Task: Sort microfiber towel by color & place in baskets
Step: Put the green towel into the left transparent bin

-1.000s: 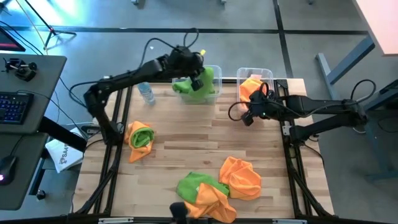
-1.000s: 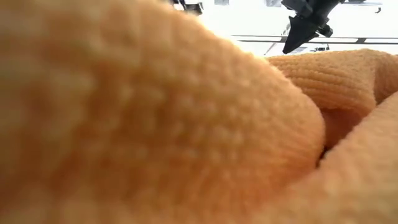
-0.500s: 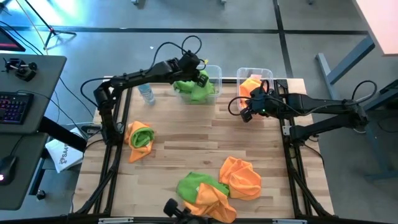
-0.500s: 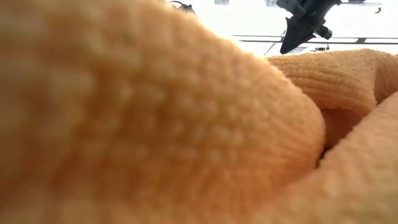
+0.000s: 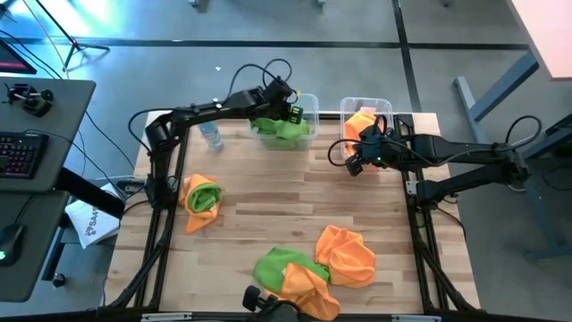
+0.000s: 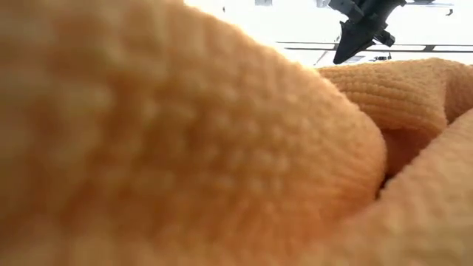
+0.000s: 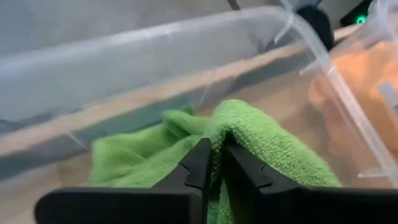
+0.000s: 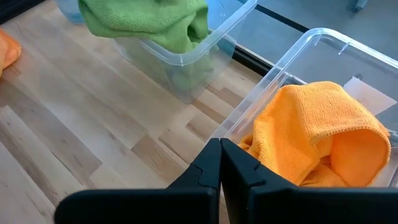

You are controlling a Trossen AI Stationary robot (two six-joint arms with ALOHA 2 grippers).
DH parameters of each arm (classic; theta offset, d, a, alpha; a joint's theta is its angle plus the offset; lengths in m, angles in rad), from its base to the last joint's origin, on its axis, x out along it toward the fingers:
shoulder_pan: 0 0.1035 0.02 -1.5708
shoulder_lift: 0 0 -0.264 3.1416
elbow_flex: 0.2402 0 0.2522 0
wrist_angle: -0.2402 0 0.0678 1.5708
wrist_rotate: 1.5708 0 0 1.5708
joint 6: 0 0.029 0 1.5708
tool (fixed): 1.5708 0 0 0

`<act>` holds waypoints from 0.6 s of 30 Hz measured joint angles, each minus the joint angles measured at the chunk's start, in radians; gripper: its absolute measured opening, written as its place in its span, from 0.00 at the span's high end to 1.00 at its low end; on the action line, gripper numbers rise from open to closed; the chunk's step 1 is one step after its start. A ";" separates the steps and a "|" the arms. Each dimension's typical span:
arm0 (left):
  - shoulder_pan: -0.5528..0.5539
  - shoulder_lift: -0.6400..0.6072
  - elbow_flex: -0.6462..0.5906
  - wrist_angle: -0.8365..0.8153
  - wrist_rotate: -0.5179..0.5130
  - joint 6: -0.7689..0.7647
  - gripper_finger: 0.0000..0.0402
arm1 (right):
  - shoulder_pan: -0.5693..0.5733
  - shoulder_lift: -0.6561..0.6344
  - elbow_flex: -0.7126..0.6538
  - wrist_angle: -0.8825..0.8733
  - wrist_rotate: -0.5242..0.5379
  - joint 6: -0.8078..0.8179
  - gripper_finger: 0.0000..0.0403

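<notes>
The left gripper (image 7: 214, 163), lowered into the far clear plastic tub (image 5: 308, 105), seemingly pinches the green microfiber towel (image 7: 261, 140); the right gripper (image 8: 221, 163) waits closed.

The low view is almost wholly filled by a blurred orange microfiber towel (image 6: 185, 148) lying against the lens, so the wooden surface is hidden there; only a dark tool (image 6: 362, 33) is seen above it, cut off by the top edge. In the left wrist view, a fold of the green microfiber towel (image 7: 261, 140) is covered by the left tool (image 7: 216, 163), and the clear plastic basket (image 7: 155, 50) is cropped at both sides.
</notes>
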 joint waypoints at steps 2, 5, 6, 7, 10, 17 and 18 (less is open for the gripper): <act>-0.001 0.023 0.000 0.009 0.001 -0.012 0.90 | 0.000 0.000 0.000 -0.001 0.000 -0.007 1.00; 0.000 0.050 0.000 0.015 0.010 -0.013 0.86 | 0.000 0.000 0.000 -0.001 -0.004 -0.019 1.00; 0.000 0.057 0.000 0.014 0.016 -0.013 0.85 | 0.000 0.000 0.000 -0.001 -0.004 -0.019 1.00; 0.001 0.061 0.000 0.017 0.020 -0.013 0.84 | 0.000 0.000 0.000 -0.001 -0.004 -0.019 1.00; 0.001 0.062 0.000 0.028 0.037 -0.012 0.79 | 0.000 0.000 0.000 -0.001 -0.005 -0.019 1.00; 0.002 0.041 0.025 0.060 0.055 0.026 0.67 | 0.000 0.000 0.000 -0.004 -0.008 -0.026 1.00; 0.004 0.034 0.038 0.046 0.066 0.034 0.66 | 0.001 0.000 0.000 -0.005 -0.008 -0.027 1.00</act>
